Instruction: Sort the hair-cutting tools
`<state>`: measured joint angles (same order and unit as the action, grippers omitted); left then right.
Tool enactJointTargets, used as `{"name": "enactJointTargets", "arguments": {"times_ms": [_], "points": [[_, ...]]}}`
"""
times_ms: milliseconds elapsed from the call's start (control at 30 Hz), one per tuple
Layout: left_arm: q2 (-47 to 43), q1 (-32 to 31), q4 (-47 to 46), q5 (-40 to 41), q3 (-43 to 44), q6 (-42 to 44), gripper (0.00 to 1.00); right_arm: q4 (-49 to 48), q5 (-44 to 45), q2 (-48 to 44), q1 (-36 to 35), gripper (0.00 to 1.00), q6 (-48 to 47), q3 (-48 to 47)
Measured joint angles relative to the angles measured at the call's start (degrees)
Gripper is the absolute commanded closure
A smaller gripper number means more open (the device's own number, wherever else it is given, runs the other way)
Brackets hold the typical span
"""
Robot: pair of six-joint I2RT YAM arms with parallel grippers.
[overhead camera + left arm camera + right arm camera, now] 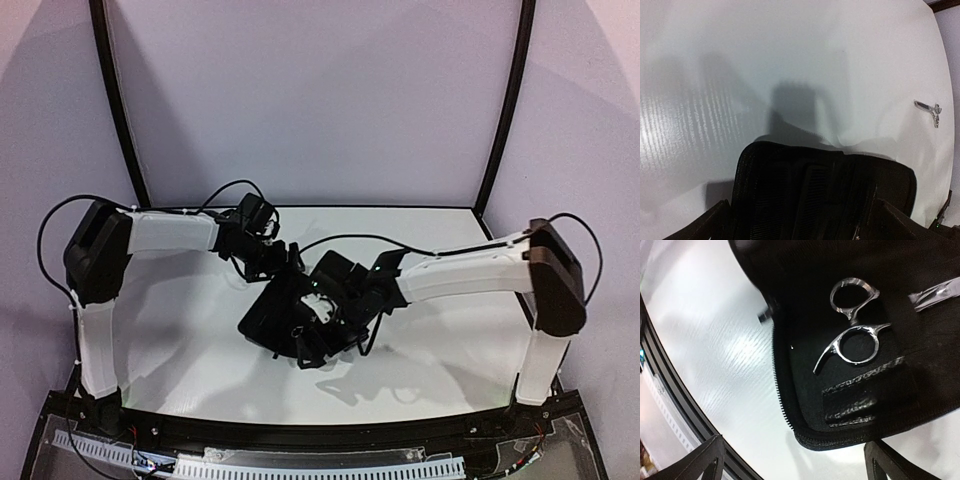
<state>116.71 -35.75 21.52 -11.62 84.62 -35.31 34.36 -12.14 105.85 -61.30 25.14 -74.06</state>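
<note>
From above, the left gripper [264, 252] and right gripper [336, 290] are seen crowded over an open black case [262, 322] at the middle of the table [200, 370], and its contents are hidden. In the left wrist view, what looks like a comb [815, 192] is shown inside the case, and a small silver piece [930, 109] lies apart on the table. Only in the right wrist view are scissors [855, 332] seen, tucked under a strap in the case. Both grippers' fingers are spread wide, and nothing is held.
</note>
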Motion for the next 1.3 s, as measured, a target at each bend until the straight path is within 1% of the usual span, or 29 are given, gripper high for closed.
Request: {"name": "enactJointTargets", "arguments": {"times_ms": [133,233,333,433,567,700,800,833,967,1033,1167,1300], "points": [[1.1,-0.2,2.4,-1.2,3.3,1.5,0.01,0.4,4.2,-6.0,1.7,0.01,0.2,2.7],[0.5,-0.5,4.8,1.4,5.9,2.5,0.01,1.3,5.9,-9.9,5.9,0.01,-0.6,4.1],[-2.8,-0.6,7.5,5.3,5.4,2.5,0.01,1.9,7.7,-11.2,10.2,0.01,-2.1,4.1],[-10.8,-0.6,8.0,9.0,-1.2,1.2,0.01,3.1,8.9,-10.8,13.6,0.01,-4.4,3.0],[-25.0,-1.3,7.1,12.4,-15.8,-3.9,0.01,3.8,8.5,-5.8,17.4,0.01,-7.9,-4.3],[-38.1,-5.9,4.3,14.2,-31.8,-12.1,0.01,2.5,6.8,2.8,21.0,0.04,-10.8,-13.6],[-42.8,-9.8,-0.5,13.6,-41.4,-18.1,0.04,2.6,5.9,8.9,22.9,0.06,-12.9,-18.0],[-43.6,-10.8,-1.6,13.3,-43.9,-20.0,0.08,2.6,5.7,10.7,23.3,0.07,-13.6,-19.1],[-41.3,-11.8,-6.3,12.4,-47.5,-24.9,0.23,3.4,4.2,15.4,23.6,0.12,-15.8,-21.1],[-39.6,-11.8,-8.7,12.2,-47.4,-26.7,0.27,3.4,2.7,16.4,23.5,0.16,-16.6,-21.3],[-35.8,-11.8,-11.8,12.8,-46.4,-28.5,0.3,3.4,0.2,16.9,23.5,0.19,-17.1,-21.3],[-30.2,-11.7,-13.2,13.2,-43.3,-28.8,0.43,3.0,-0.7,16.9,23.5,0.22,-17.2,-20.8]]}}
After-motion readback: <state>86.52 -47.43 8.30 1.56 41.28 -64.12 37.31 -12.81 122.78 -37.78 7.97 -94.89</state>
